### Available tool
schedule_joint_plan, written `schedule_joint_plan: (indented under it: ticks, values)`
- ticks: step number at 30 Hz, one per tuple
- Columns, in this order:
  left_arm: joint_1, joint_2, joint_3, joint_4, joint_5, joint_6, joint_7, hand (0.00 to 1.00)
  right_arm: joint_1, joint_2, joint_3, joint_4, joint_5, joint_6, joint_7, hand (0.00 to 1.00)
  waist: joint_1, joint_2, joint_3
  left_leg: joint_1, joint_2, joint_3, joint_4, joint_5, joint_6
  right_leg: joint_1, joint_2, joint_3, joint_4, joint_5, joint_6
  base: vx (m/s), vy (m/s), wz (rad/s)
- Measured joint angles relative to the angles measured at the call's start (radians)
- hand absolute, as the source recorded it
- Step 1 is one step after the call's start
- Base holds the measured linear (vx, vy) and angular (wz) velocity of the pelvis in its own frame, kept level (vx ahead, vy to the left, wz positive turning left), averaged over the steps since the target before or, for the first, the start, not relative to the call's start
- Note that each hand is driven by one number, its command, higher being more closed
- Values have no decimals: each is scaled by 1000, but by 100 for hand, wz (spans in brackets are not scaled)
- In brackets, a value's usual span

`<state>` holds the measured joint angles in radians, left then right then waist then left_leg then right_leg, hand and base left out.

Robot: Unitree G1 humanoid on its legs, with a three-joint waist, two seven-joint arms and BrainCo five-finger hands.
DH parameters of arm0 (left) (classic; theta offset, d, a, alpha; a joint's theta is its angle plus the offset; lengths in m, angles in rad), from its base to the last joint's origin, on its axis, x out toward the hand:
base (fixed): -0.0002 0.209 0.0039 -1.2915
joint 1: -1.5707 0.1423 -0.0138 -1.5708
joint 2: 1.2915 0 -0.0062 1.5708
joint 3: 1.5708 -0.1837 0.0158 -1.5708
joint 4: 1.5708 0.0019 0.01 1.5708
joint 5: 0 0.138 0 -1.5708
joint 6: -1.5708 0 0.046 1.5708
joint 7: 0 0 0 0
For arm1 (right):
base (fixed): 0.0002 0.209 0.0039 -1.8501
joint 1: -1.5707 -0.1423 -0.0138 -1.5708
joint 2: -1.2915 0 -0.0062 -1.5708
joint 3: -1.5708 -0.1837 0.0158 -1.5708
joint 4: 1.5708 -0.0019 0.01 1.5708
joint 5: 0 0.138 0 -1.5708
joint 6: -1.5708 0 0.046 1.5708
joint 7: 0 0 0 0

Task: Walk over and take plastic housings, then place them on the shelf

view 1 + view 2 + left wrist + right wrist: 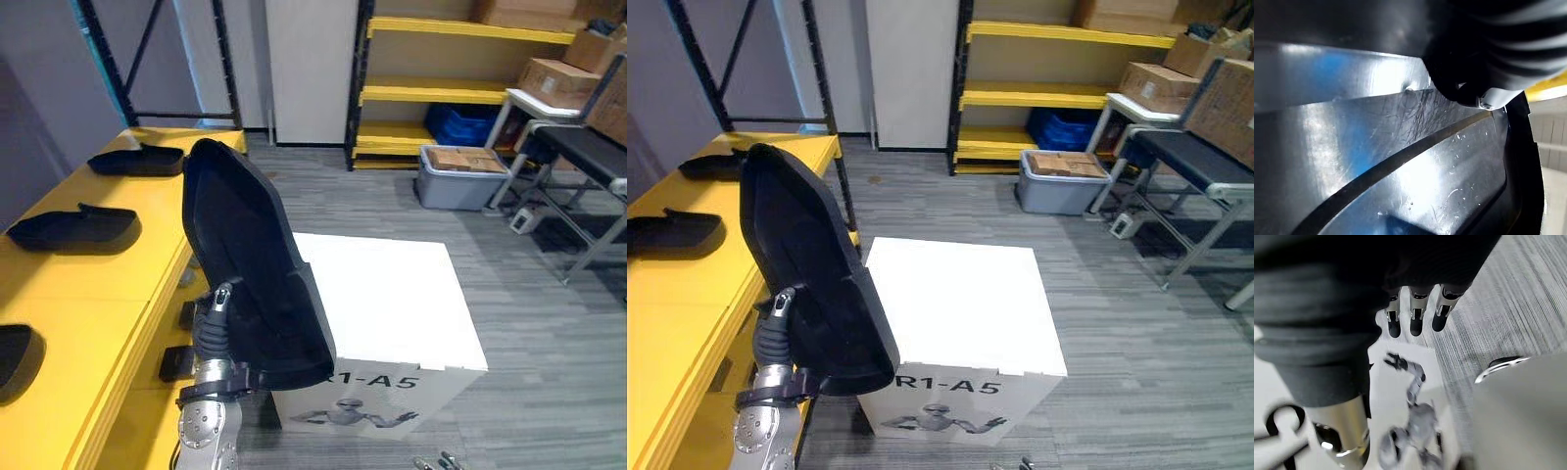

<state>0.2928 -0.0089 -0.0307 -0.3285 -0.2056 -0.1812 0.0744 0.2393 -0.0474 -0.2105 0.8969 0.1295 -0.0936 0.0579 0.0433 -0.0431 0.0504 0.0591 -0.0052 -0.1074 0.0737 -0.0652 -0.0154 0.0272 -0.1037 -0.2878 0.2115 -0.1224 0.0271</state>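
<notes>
A large black plastic housing (pixel 245 255) stands upright in the air beside the yellow shelf top (pixel 88 284). My left hand (pixel 217 318) grips its lower edge from below, thumb on the rim; the glossy inside of the housing (pixel 1400 147) shows close up in the left wrist view. Three more black housings lie on the shelf top: a far one (pixel 137 160), a middle one (pixel 73 228) and a near one (pixel 15 357) at the left edge. My right hand (pixel 1415 318) hangs with relaxed fingers and holds nothing.
A white box (pixel 392 294) with a printed robot figure stands right of the held housing. Further back are a yellow rack (pixel 431 93), a blue crate (pixel 460 122), a grey bin of cardboard (pixel 460 176) and a metal-framed bench (pixel 588 147).
</notes>
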Motion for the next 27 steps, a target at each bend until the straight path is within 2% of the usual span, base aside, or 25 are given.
schedule_joint_plan:
  ticks: [2, 3, 4, 6, 7, 8, 9, 10, 13, 16, 17, 18, 19, 20, 21, 24, 25, 26, 27]
  values:
    - [0, -6, 0, -2, 0, 0, 3, 100, -12, -12, 17, 2, 0, 0, -3, 0, 8, -3, 22, -53, -29, -70, 40, 6, -8, 1, -38, -94, 27, -22, 6, -63, 17, 162]
    - [-1, -12, 0, -6, 0, 0, 5, 100, -23, -18, 17, 17, 0, -1, -5, 0, 17, -6, 41, -87, -32, -38, 52, -5, -22, 9, -64, -165, 32, -28, 9, -88, 46, 168]
    - [-4, -13, -3, -8, 0, 0, 5, 100, -34, -18, 18, 23, -1, 0, -9, 0, 23, -1, 44, -109, -16, 12, 64, -18, -6, 13, -70, -200, 32, -29, 10, -87, 47, 170]
    - [-11, -16, -19, -8, -1, 0, 6, 100, -49, -35, 18, 31, -1, -1, -21, 0, 18, 8, 56, -178, 84, 303, 137, -21, -10, 52, -101, -339, 29, -34, 17, -46, 39, 173]
    - [-15, -16, -28, -8, -1, 0, 6, 100, -51, -36, 18, 32, -2, -1, -23, 0, 18, 9, 57, -181, 106, 370, 146, -20, -8, 65, -111, -372, 29, -35, 23, 24, 91, 165]
    - [-27, -15, -47, -6, -1, 0, 5, 100, -51, -47, 17, 34, -12, -1, -28, 0, 14, 8, 56, -177, 137, 489, 156, -18, -4, 87, -136, -433, 31, -41, 40, 57, 109, 128]
    - [-33, -16, -56, -6, -1, 0, 4, 100, -53, -55, 17, 37, -22, -1, -30, 0, 7, 10, 55, -178, 148, 541, 160, -11, 6, 102, -150, -463, 32, -42, 51, 155, 225, 155]
    - [-48, -16, -71, -4, -1, 0, 4, 100, -55, -64, 17, 39, -22, 0, -32, 0, -5, 17, 51, -179, 138, 589, 163, -9, 20, 127, -177, -512, 35, -44, 79, 207, 283, 117]
    - [-97, -9, -85, 5, -6, 0, 4, 100, -81, -57, 16, 45, -22, 4, -36, 0, -7, 16, 50, -220, 72, 530, 202, -32, 66, 151, -224, -569, 41, -30, 101, 198, 242, 84]
    - [-148, -13, -119, 25, -6, 1, 4, 100, -97, -56, 13, 73, -30, 13, -36, 0, -2, 12, 49, -209, 14, 502, 222, -65, 100, 189, -286, -595, 94, -18, 93, 196, 238, 64]
    - [-168, -15, -141, 32, -5, 1, 4, 100, -106, -57, 13, 72, -42, 15, -36, 0, -8, 13, 49, -190, -14, 477, 217, -76, 112, 191, -332, -588, 177, -10, 82, 225, 264, 73]
    - [-194, -13, -168, 44, -4, 4, 4, 100, -104, -56, 14, 72, -44, 19, -36, 0, -14, 15, 48, -168, -38, 439, 202, -81, 119, 169, -379, -534, 304, 20, 31, 199, 204, 88]
    - [-205, -11, -190, 51, -4, 4, 4, 100, -102, -56, 13, 72, -44, 22, -36, 0, -23, 19, 47, -156, -47, 409, 189, -83, 122, 137, -393, -477, 375, 47, -15, 191, 153, 107]
    - [-237, -3, -228, 74, -3, 4, 5, 100, -101, -49, 14, 71, -44, 28, -36, 0, -35, 24, 49, -134, -54, 355, 169, -80, 126, 58, -364, -276, 490, 40, -40, 177, 73, 143]
    - [-273, 5, -264, 103, 1, 5, 8, 100, -90, -34, 14, 51, -42, 30, -36, 0, -50, 23, 49, -117, -58, 284, 153, -75, 130, -36, -233, -10, 562, -63, -19, 172, 35, 144]
    - [-310, 5, -320, 124, 4, 5, 10, 100, -56, -20, 14, -1, -31, 30, -37, 0, -60, 9, 48, -69, -101, 175, 130, -65, 132, -158, -55, 302, 591, -178, 4, 165, -21, 122]
    - [-318, 4, -331, 124, 6, 4, 10, 100, -46, -16, 13, -19, -21, 30, -39, 0, -62, 9, 48, -64, -113, 142, 132, -65, 131, -181, -23, 345, 590, -195, 4, 139, -86, 154]
    - [-335, 2, -351, 124, 16, 4, 11, 100, -28, -14, 13, -47, -13, 29, -39, 0, -74, 11, 49, -58, -126, 86, 142, -66, 130, -212, 31, 423, 572, -209, 8, 108, -139, 173]
    - [-342, -5, -361, 124, 25, 4, 10, 100, -10, -7, 17, -67, 1, 29, -39, 0, -79, 12, 47, -58, -130, 34, 160, -76, 112, -217, 72, 483, 491, -210, 19, 99, -157, 175]
